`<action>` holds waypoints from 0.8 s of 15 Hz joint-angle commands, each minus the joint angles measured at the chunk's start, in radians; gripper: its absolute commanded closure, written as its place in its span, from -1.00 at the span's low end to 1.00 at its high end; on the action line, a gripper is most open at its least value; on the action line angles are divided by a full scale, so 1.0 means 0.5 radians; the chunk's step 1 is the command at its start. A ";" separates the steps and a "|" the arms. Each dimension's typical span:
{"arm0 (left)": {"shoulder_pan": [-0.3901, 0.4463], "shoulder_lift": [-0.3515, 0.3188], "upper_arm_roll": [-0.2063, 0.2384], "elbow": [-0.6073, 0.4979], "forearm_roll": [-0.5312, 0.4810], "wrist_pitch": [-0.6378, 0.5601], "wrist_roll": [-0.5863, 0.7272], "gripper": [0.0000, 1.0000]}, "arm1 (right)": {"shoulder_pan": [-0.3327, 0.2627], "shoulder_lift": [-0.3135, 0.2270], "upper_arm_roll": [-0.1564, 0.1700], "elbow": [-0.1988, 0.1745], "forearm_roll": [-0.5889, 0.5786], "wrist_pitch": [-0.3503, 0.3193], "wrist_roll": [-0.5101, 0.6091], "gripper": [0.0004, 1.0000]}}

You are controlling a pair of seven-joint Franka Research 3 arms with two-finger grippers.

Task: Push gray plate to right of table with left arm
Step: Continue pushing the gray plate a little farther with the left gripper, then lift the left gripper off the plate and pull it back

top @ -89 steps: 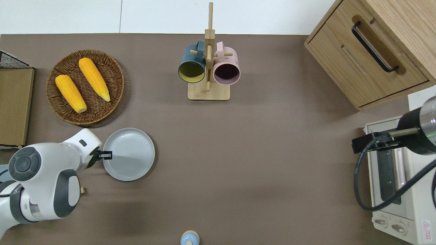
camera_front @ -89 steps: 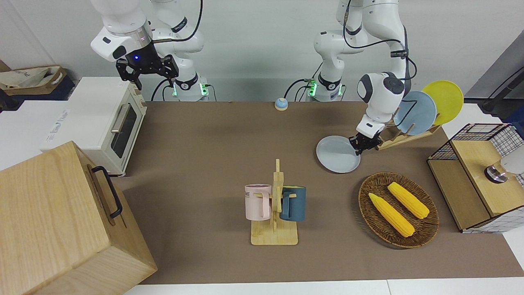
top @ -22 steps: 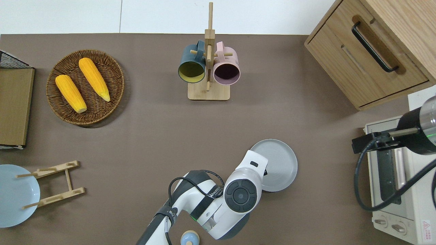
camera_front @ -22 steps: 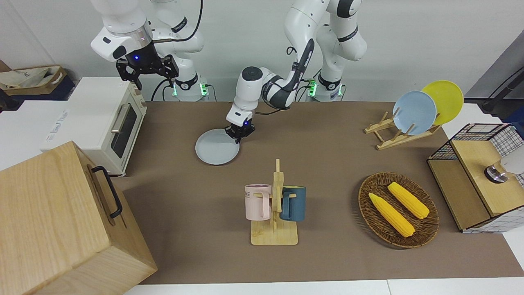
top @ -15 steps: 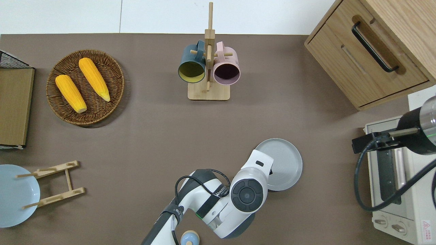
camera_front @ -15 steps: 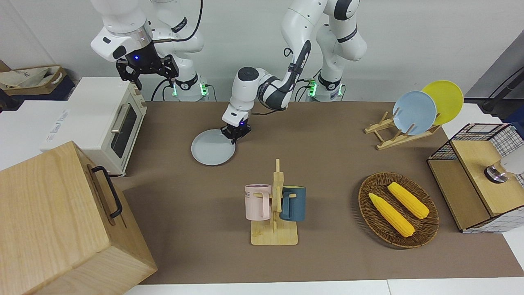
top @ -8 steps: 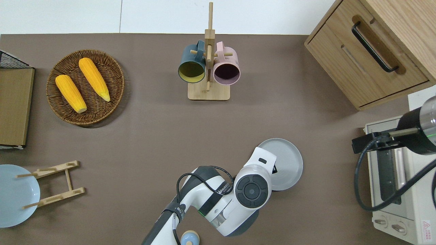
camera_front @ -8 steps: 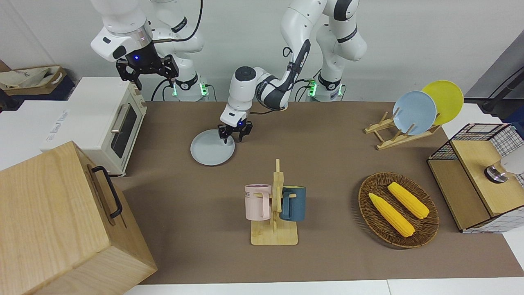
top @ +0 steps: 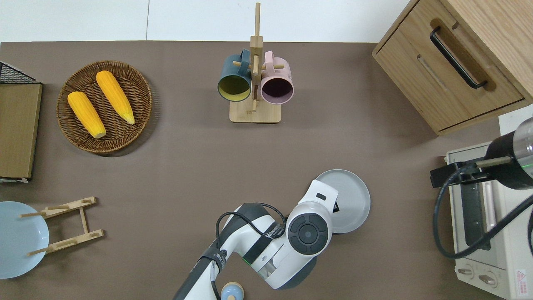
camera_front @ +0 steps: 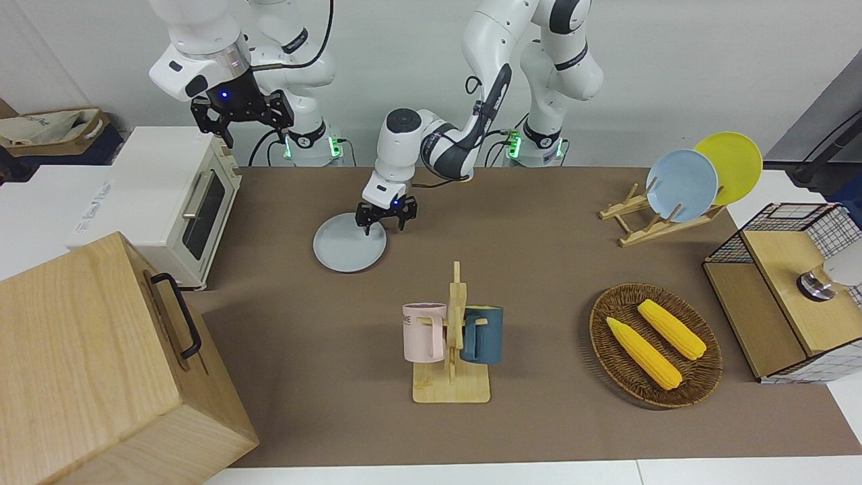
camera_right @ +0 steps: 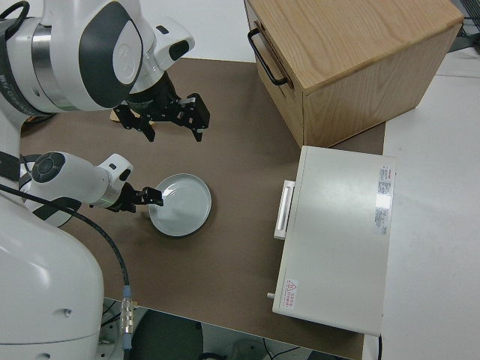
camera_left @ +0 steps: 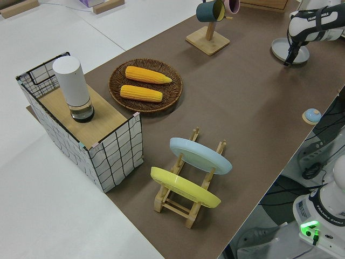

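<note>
Since gray plate (camera_front: 349, 250) looks light, stiff, slippery: push at rim. Left gripper (camera_front: 386, 219) spread open over rim, gripping nothing; right arm parked.

"FRANKA" shows on the left arm (camera_left: 318, 19) and "ME" on the pink mug (camera_front: 423, 332)

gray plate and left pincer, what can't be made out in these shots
- Overhead view: the left arm hides the gray plate edge nearest it, and most of the left pincer.
- Front view: whether a fingertip touches the plate is too small to tell.
- Left side view: the plate is partly hidden by the arm.
</note>
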State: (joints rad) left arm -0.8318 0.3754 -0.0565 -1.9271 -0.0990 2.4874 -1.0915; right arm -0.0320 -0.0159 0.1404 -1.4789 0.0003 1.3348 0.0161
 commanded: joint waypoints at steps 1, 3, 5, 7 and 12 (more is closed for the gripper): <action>0.059 -0.137 0.024 -0.070 0.026 -0.130 0.130 -0.98 | -0.037 -0.005 0.032 0.019 0.009 -0.031 0.026 -0.97; 0.123 -0.198 0.024 -0.100 0.026 -0.207 0.207 -0.98 | -0.040 -0.005 0.032 0.019 0.009 -0.031 0.023 -0.97; 0.206 -0.250 0.024 -0.116 0.023 -0.314 0.323 -0.98 | -0.037 -0.005 0.032 0.019 0.009 -0.031 0.026 -0.97; 0.286 -0.333 0.024 -0.149 0.008 -0.412 0.455 -0.98 | -0.040 -0.005 0.032 0.019 0.009 -0.031 0.026 -0.97; 0.531 -0.533 0.024 -0.217 -0.005 -0.651 0.783 -0.98 | -0.040 -0.005 0.032 0.019 0.009 -0.031 0.026 -0.97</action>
State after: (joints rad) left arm -0.6310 0.1933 -0.0377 -1.9811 -0.0985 2.2260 -0.7891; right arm -0.0320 -0.0159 0.1404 -1.4789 0.0003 1.3348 0.0161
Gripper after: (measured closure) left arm 0.004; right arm 0.013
